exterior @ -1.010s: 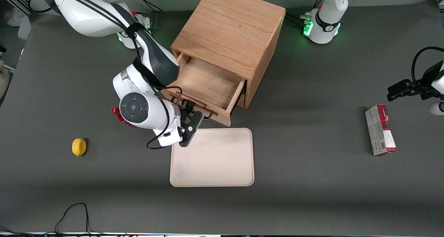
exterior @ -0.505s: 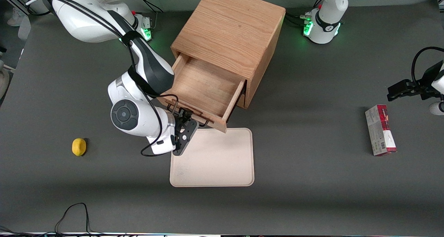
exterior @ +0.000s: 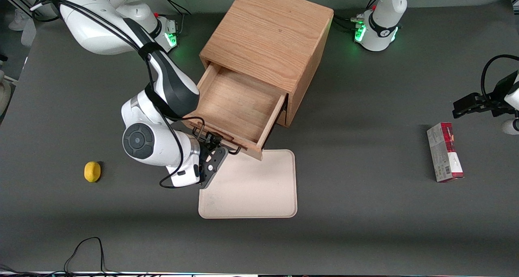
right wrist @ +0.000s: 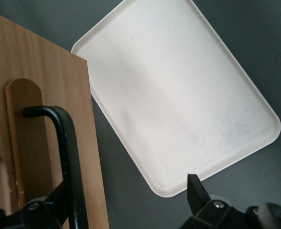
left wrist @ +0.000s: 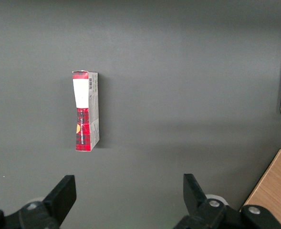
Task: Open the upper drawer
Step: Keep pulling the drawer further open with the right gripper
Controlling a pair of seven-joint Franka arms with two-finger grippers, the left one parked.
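The upper drawer [exterior: 239,106] of the oak cabinet [exterior: 267,37] stands pulled well out, its plain wood interior bare. Its black wire handle [exterior: 235,149] runs along the drawer front [right wrist: 35,95], which faces the front camera. My right gripper [exterior: 211,145] is at that handle, open. In the right wrist view the handle [right wrist: 68,157] passes just inside one fingertip [right wrist: 59,202], and the other fingertip [right wrist: 195,188] stands far off over the table. The gripper [right wrist: 128,200] clamps nothing.
A cream tray [exterior: 251,187] lies on the table just in front of the drawer, nearer the front camera. A yellow lemon [exterior: 92,171] sits toward the working arm's end. A red and grey box [exterior: 444,151] lies toward the parked arm's end.
The drawer has slid farther out of the cabinet toward the front camera, and my gripper and wrist have moved the same way with the handle.
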